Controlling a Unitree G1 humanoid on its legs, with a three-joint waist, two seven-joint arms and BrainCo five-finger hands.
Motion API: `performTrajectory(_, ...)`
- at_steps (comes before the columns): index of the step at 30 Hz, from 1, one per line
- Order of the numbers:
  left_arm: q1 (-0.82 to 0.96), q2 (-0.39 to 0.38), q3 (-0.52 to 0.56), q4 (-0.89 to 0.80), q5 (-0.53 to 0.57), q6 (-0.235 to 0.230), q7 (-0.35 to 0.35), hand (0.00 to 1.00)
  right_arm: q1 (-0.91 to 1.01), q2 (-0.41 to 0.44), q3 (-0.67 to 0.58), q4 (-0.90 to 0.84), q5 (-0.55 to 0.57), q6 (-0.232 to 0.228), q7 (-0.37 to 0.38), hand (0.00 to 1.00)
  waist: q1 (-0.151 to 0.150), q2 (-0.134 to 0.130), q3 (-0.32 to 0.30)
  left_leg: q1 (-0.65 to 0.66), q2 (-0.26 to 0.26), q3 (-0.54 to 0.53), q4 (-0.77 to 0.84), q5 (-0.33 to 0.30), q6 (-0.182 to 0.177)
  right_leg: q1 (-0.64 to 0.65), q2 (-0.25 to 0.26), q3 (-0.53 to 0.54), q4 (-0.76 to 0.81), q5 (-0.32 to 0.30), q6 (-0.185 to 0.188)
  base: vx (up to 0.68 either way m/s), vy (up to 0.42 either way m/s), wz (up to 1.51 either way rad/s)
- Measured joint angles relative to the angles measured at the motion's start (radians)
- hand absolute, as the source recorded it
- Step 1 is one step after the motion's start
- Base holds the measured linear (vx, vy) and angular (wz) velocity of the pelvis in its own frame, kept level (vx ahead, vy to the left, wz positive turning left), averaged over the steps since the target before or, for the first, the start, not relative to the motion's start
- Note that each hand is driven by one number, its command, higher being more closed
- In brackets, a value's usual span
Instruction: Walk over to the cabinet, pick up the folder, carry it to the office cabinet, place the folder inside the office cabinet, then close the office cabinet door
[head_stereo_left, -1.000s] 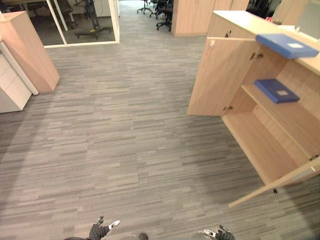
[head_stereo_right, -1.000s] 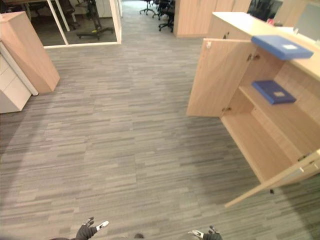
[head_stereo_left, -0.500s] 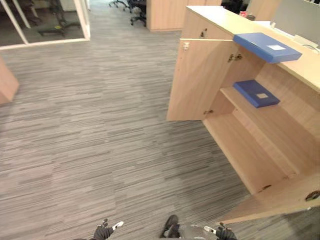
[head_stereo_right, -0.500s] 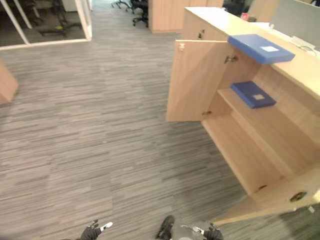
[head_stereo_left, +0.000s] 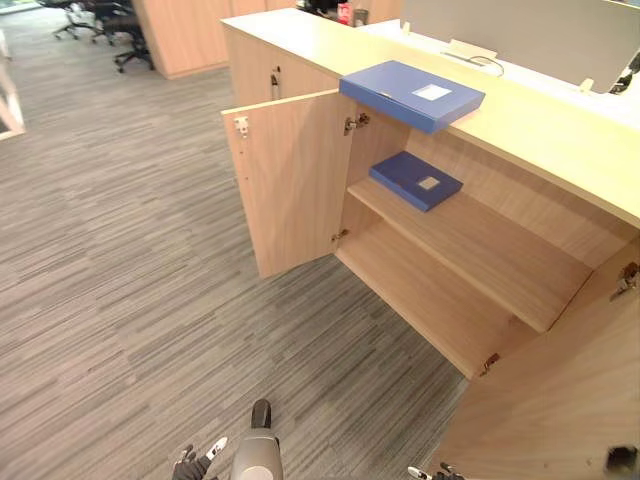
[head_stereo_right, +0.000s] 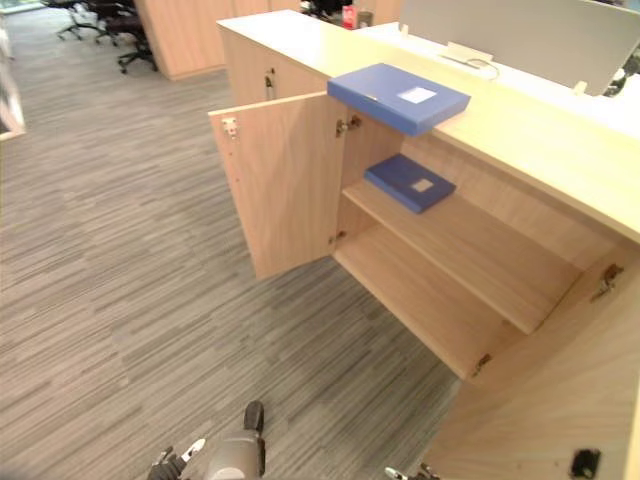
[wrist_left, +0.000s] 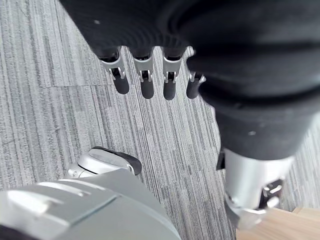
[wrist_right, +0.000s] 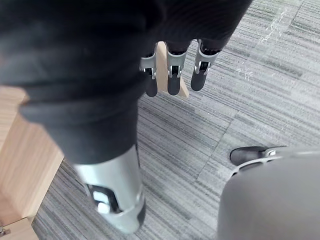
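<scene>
A light blue folder lies flat on top of the wooden office cabinet, partly over its front edge. A darker blue folder lies on the upper shelf inside. Both cabinet doors stand open: the left door swings out towards the floor space, and the right door is close in front of me. My left hand hangs low over the carpet, its fingers straight and empty. My right hand hangs beside the right door, with straight fingers holding nothing.
Grey striped carpet stretches to the left of the cabinet. More wooden cabinets and office chairs stand at the back left. A grey desk screen rises behind the cabinet top.
The camera has turned right and come closer, so the open cabinet now sits in the middle instead of at the right edge. Both hands still hang empty.
</scene>
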Motion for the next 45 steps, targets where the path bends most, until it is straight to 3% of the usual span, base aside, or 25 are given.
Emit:
performTrajectory(1, 0.005, -0.003, 0.003, 0.001, -0.003, 0.001, 0.002, 0.00, 0.001, 0.002, -0.001, -0.006, 0.000, -0.004, 0.000, 0.00, 0.000, -0.008, -0.002, -0.007, -0.014, 0.015, 0.040, 0.024, 0.012, 0.001, -0.029, 0.010, 0.021, -0.017, 0.029, 0.76, 0.489, -0.87)
performTrajectory(4, 0.005, 0.003, 0.002, 0.029, -0.007, 0.000, 0.010, 0.00, -0.010, 0.005, -0.015, -0.007, 0.000, -0.005, 0.006, 0.00, 0.012, -0.012, -0.014, 0.066, -0.049, 0.132, 0.096, -0.059, 0.063, -0.112, -0.148, 0.026, 0.344, -0.039, 0.055, 0.50, 0.393, -0.87)
performTrajectory(5, 0.008, 0.010, -0.010, 0.046, -0.006, 0.001, 0.010, 0.00, -0.010, 0.007, -0.037, -0.014, 0.001, -0.008, 0.008, 0.00, 0.010, -0.019, -0.016, 0.144, -0.083, 0.183, 0.052, -0.081, 0.087, -0.212, -0.229, 0.003, 0.604, -0.014, 0.011, 0.33, 0.352, -0.71)
performTrajectory(6, 0.010, 0.019, -0.025, 0.053, -0.006, 0.000, 0.010, 0.00, -0.008, 0.007, -0.042, -0.016, 0.001, -0.007, 0.008, 0.00, 0.003, -0.021, -0.017, 0.179, -0.101, 0.203, 0.032, -0.090, 0.101, -0.255, -0.277, -0.026, 0.717, 0.018, -0.048, 0.41, 0.442, -0.49)
performTrajectory(7, 0.012, 0.036, -0.059, 0.063, -0.005, 0.002, 0.006, 0.00, -0.007, 0.000, -0.042, -0.025, 0.001, -0.007, 0.009, 0.00, -0.015, -0.022, -0.019, 0.243, -0.139, 0.224, -0.011, -0.104, 0.122, -0.311, -0.377, -0.123, 0.897, 0.065, -0.133, 0.40, 0.404, -0.29)
performTrajectory(8, 0.012, 0.047, -0.080, 0.062, -0.003, 0.002, 0.000, 0.00, -0.008, -0.006, -0.041, -0.032, 0.001, -0.007, 0.009, 0.00, -0.029, -0.017, -0.019, 0.305, -0.157, 0.235, -0.063, -0.108, 0.128, -0.342, -0.438, -0.218, 0.979, 0.067, -0.136, 0.47, 0.443, -0.28)
performTrajectory(9, 0.009, 0.053, -0.085, 0.060, 0.002, 0.001, -0.003, 0.00, -0.009, -0.007, -0.040, -0.034, 0.001, -0.008, 0.010, 0.00, -0.036, -0.015, -0.018, 0.335, -0.158, 0.242, -0.086, -0.107, 0.129, -0.353, -0.447, -0.257, 0.994, 0.061, -0.127, 0.37, 0.311, -0.36)
performTrajectory(11, 0.002, 0.074, -0.105, 0.061, 0.029, 0.002, -0.008, 0.00, -0.016, -0.006, -0.033, -0.035, 0.000, -0.012, 0.014, 0.00, -0.039, -0.010, -0.014, 0.406, -0.145, 0.263, -0.140, -0.107, 0.129, -0.383, -0.406, -0.330, 0.932, 0.008, -0.073, 0.29, 0.176, -0.35)
performTrajectory(13, -0.045, 0.086, -0.146, 0.061, 0.048, 0.002, -0.018, 0.00, -0.017, -0.005, -0.027, -0.039, 0.001, -0.017, 0.018, 0.00, -0.059, -0.005, -0.009, 0.438, -0.113, 0.275, -0.163, -0.112, 0.122, -0.425, -0.303, -0.394, 0.671, -0.018, -0.037, 0.38, 0.065, -0.19)
performTrajectory(16, -0.086, 0.079, -0.150, 0.057, 0.049, 0.001, -0.017, 0.00, -0.014, -0.004, -0.027, -0.042, 0.000, -0.016, 0.018, 0.00, -0.065, 0.000, 0.006, 0.505, -0.078, 0.321, -0.207, -0.135, 0.086, -0.447, -0.231, -0.429, 0.423, 0.051, -0.050, 0.31, -0.042, -0.30)
performTrajectory(18, -0.092, 0.071, -0.150, 0.055, 0.052, -0.001, -0.017, 0.00, 0.002, 0.008, -0.027, -0.044, 0.000, -0.016, 0.019, 0.00, -0.073, -0.021, 0.012, 0.563, -0.083, 0.346, -0.222, -0.170, 0.046, -0.448, -0.223, -0.431, 0.328, 0.192, -0.089, 0.25, -0.121, -0.33)
performTrajectory(21, -0.078, 0.016, -0.123, 0.044, 0.053, -0.001, -0.016, 0.00, 0.017, -0.006, -0.031, -0.048, -0.001, -0.012, 0.021, 0.00, -0.091, 0.022, -0.007, 0.583, 0.006, 0.380, -0.189, -0.209, -0.013, -0.448, -0.140, -0.434, 0.343, 0.135, -0.111, 0.31, -0.235, -0.29)
performTrajectory(22, -0.072, 0.004, -0.110, 0.040, 0.053, 0.000, -0.016, 0.00, 0.016, -0.001, -0.033, -0.047, -0.001, -0.009, 0.021, 0.00, -0.091, 0.019, -0.006, 0.561, 0.031, 0.380, -0.118, -0.221, -0.031, -0.439, -0.113, -0.433, 0.329, 0.119, -0.121, 0.35, -0.340, -0.33)
performTrajectory(23, -0.069, -0.008, -0.086, 0.039, 0.051, 0.002, -0.017, 0.00, 0.026, 0.009, -0.035, -0.044, 0.000, -0.003, 0.021, 0.00, -0.094, 0.007, -0.009, 0.479, 0.095, 0.369, 0.104, -0.246, -0.037, -0.392, -0.073, -0.428, 0.272, 0.119, -0.121, 0.37, -0.389, -0.37)
performTrajectory(24, -0.058, -0.024, -0.058, 0.011, 0.046, 0.001, -0.017, 0.00, 0.038, 0.011, -0.036, -0.063, 0.002, -0.002, 0.020, 0.00, -0.093, 0.012, -0.003, 0.373, 0.183, 0.350, 0.405, -0.228, -0.005, -0.328, -0.015, -0.408, 0.205, 0.127, -0.126, 0.36, -0.381, -0.39)
performTrajectory(27, -0.040, -0.036, -0.039, -0.024, 0.037, -0.002, -0.017, 0.00, 0.035, -0.005, -0.029, -0.052, 0.001, 0.000, 0.017, 0.00, -0.070, 0.027, -0.001, 0.228, 0.300, 0.307, 0.773, -0.227, 0.015, -0.199, 0.082, -0.344, 0.112, 0.129, -0.148, 0.34, -0.235, -0.72)
performTrajectory(29, -0.042, -0.035, -0.056, -0.030, 0.038, -0.007, -0.017, 0.00, 0.023, -0.006, -0.029, -0.032, 0.001, 0.000, 0.016, 0.00, -0.060, 0.022, -0.003, 0.184, 0.272, 0.308, 0.731, -0.239, 0.022, -0.146, 0.090, -0.285, 0.077, 0.129, -0.148, 0.40, -0.097, -0.97)
performTrajectory(31, -0.044, -0.034, -0.070, -0.040, 0.036, -0.019, -0.015, 0.00, -0.006, -0.007, -0.028, -0.021, 0.001, 0.000, 0.013, 0.00, -0.055, 0.020, -0.001, 0.130, 0.196, 0.252, 0.556, -0.263, 0.012, -0.129, 0.083, -0.218, 0.057, 0.130, -0.148, 0.28, 0.000, -0.97)
performTrajectory(33, -0.047, -0.033, -0.086, -0.039, 0.033, -0.020, -0.006, 0.00, -0.015, -0.009, -0.023, -0.019, 0.001, -0.001, 0.008, 0.00, -0.046, 0.022, -0.002, 0.137, 0.093, 0.114, 0.264, -0.261, -0.012, -0.124, 0.076, -0.159, 0.047, 0.130, -0.143, 0.26, 0.090, -0.82)
performTrajectory(34, -0.047, -0.033, -0.093, -0.037, 0.033, -0.019, -0.004, 0.00, -0.015, -0.013, -0.011, -0.018, 0.001, -0.003, 0.007, 0.00, -0.046, 0.024, -0.004, 0.146, 0.069, 0.074, 0.177, -0.243, -0.012, -0.122, 0.076, -0.150, 0.042, 0.130, -0.139, 0.28, 0.131, -0.63)
performTrajectory(35, -0.048, -0.034, -0.107, -0.031, 0.025, -0.019, -0.002, 0.00, -0.013, -0.016, 0.006, -0.017, 0.001, -0.003, 0.007, 0.00, -0.045, 0.028, -0.008, 0.164, 0.045, 0.030, 0.100, -0.137, 0.012, -0.115, 0.076, -0.129, 0.036, 0.128, -0.129, 0.32, 0.151, -0.56)
performTrajectory(36, -0.054, -0.032, -0.103, -0.022, 0.012, -0.019, -0.003, 0.00, -0.007, -0.009, 0.006, -0.018, 0.000, -0.003, 0.006, 0.00, -0.046, 0.019, -0.007, 0.204, 0.031, 0.039, 0.044, -0.078, -0.015, -0.091, 0.063, -0.117, 0.031, 0.125, -0.115, 0.42, 0.195, -0.34)
performTrajectory(37, -0.063, -0.017, -0.112, -0.017, 0.002, -0.019, -0.005, 0.00, 0.015, 0.008, 0.003, -0.034, 0.000, -0.006, 0.006, 0.00, -0.053, -0.009, -0.019, 0.246, -0.005, 0.050, -0.038, -0.049, -0.001, -0.088, 0.029, -0.123, 0.033, 0.117, -0.086, 0.35, 0.162, -0.12)
performTrajectory(43, -0.048, 0.001, -0.181, -0.034, -0.081, -0.019, -0.032, 0.00, 0.028, 0.013, 0.002, -0.036, -0.002, -0.005, 0.008, 0.00, -0.053, -0.016, -0.058, 0.324, -0.083, 0.088, -0.182, -0.005, 0.026, -0.099, -0.054, -0.119, 0.060, 0.086, -0.018, 0.18, 0.122, 0.01)
performTrajectory(45, -0.028, 0.004, -0.213, -0.109, -0.203, -0.020, -0.059, 0.00, 0.030, 0.013, 0.003, -0.036, -0.022, -0.005, 0.009, 0.00, -0.053, -0.017, -0.072, 0.326, -0.097, 0.088, -0.210, 0.001, 0.035, -0.107, -0.066, -0.120, 0.058, 0.086, -0.013, 0.11, 0.101, 0.03)
